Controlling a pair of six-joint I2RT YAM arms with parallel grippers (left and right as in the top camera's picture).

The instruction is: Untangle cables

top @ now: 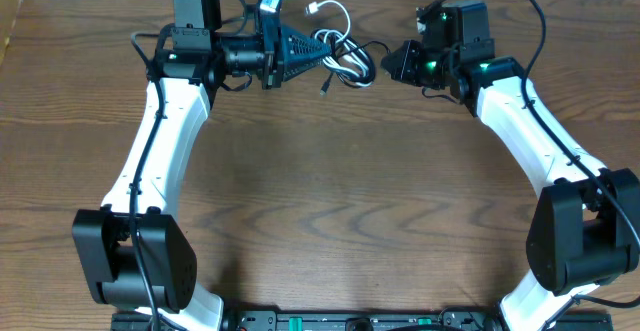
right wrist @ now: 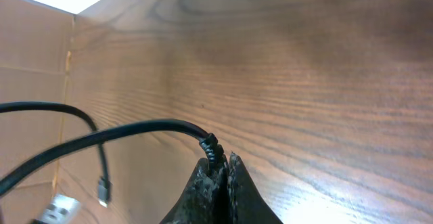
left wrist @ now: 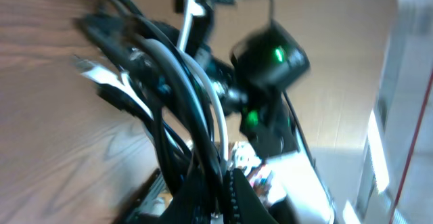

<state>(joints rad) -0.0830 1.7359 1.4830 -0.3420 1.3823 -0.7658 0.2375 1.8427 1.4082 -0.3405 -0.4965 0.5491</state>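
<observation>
**Fig.** Cable tangle (top: 345, 59) held above the wooden table (top: 320, 201), close to the far edge, betw. the two grippers.

**White cable** (top: 338, 13): loops out of the tangle's far side. Its white plug (top: 312, 8) is free just beyond the tangle, far-left of it.

**Black cable** (top: 358, 69): several coils make up the tangle's near-right part. One strand leaves the tangle to the right, lifted off the wood. A small greyish plug (top: 325, 88) hangs above the table just near-left of the tangle, apart from the coils.

**Left gripper** (top: 320, 57): meets the tangle from the left, fingers drawn together to a point & touching the tangle's left side. Wrist view is blurred, but black & white strands run down into the pinched fingers, i.e. clenched on the tangle.

**Right gripper** (right wrist: 218, 164): at the tangle's right side, fingers pressed tight w/ the black cable nipped at the very tips. From there the strand arcs away above the wood, back toward the tangle. Lower in the same view hangs a thinner black run w/ a black end plug (right wrist: 103, 183); which cable it belongs to cannot be told.

**Right arm's wrist** (left wrist: 270, 55): green lamp lit, seen past the tangle from the left wrist cam, i.e. directly across the tangle from the left gripper
</observation>
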